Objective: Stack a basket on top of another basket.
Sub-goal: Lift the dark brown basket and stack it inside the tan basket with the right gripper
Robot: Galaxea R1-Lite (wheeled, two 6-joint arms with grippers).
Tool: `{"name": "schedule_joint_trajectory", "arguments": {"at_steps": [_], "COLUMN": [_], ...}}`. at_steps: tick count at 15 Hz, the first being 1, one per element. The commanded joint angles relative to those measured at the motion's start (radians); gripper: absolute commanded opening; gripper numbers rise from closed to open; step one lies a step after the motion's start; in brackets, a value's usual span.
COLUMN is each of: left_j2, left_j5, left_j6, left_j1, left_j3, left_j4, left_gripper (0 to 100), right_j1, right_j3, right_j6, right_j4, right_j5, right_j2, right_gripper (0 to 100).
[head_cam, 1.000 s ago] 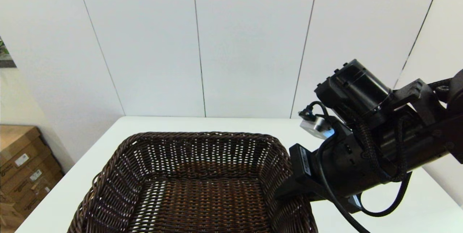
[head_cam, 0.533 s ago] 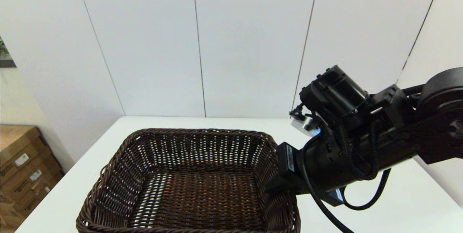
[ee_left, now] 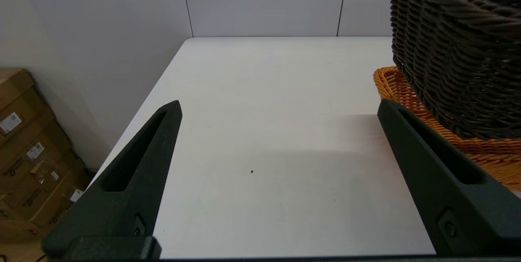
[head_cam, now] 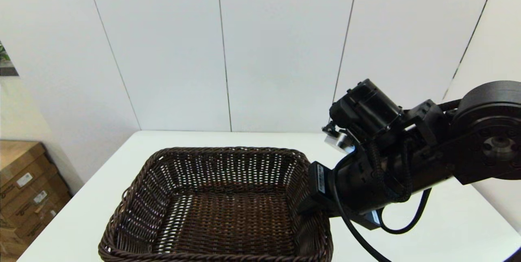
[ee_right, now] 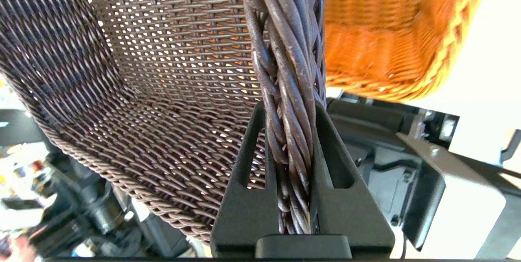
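Observation:
The dark brown basket (head_cam: 220, 213) fills the middle of the head view and hides what lies under it. My right gripper (head_cam: 311, 209) holds its right rim. The right wrist view shows that gripper (ee_right: 290, 109) shut on the braided rim, one finger on each side, with the dark basket's weave (ee_right: 163, 70) beside it. The orange-tan basket (ee_right: 374, 50) lies beyond the rim. In the left wrist view the dark basket (ee_left: 456, 50) sits over the orange-tan basket (ee_left: 390, 83); I cannot tell whether they touch. My left gripper (ee_left: 280, 107) is open over bare table, left of both baskets.
The white table (head_cam: 81, 221) ends at a white panelled wall behind. Cardboard boxes (head_cam: 24, 188) stand on the floor past the table's left edge. Bare table surface (ee_left: 264, 132) lies left of the baskets.
My right arm has moved left and down with the dark basket in its grip. The basket now looks smaller and lower, and its near rim has come into view.

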Motion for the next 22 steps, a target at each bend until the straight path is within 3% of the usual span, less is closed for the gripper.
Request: {"name": "schedule_joint_trajectory", "arguments": {"at_steps": [1,7,10,22], "left_j2": [-0.002,-0.002,-0.002,-0.002], "left_j5": [0.001,0.001,0.001,0.001], "left_j6": [0.0,0.0,0.0,0.0], "left_j1": [0.0,0.0,0.0,0.002], "left_j3": [0.002,0.002,0.002,0.002], "left_j4": [0.0,0.0,0.0,0.0], "left_gripper": [100,100,100,100], "right_j1": [-0.003,-0.006,-0.009,-0.086], "right_j3": [0.0,0.0,-0.001,0.014], "right_j6": [0.0,0.0,0.0,-0.074], "right_j4": [0.002,-0.015,-0.022,-0.027], "right_j5": [-0.003,-0.006,-0.056,-0.058], "right_j2": [0.005,0.021,0.045,0.051], "right_gripper": [0,0,0,0]}}
